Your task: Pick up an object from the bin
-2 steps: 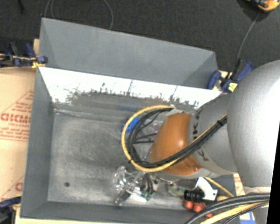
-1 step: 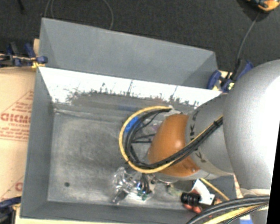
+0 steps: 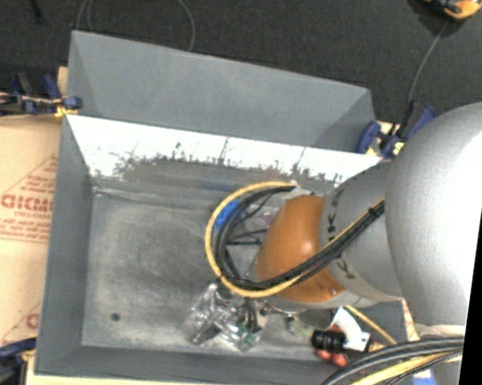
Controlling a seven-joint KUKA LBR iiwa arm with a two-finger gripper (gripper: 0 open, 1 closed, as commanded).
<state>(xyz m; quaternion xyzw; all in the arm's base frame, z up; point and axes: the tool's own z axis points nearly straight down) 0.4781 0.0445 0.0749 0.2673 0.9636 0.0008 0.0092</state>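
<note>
Our tool [image 3: 231, 312] sat over a crinkled clear plastic wrapper [image 3: 209, 323] by the near wall of the grey metal bin [image 3: 127, 242]. Whether it was apart or together, we could not tell. We judged the slick wrapper might slip free.

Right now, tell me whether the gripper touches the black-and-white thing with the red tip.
Apart: in the camera view, bin floor shows between the gripper and the black-and-white thing.
</note>
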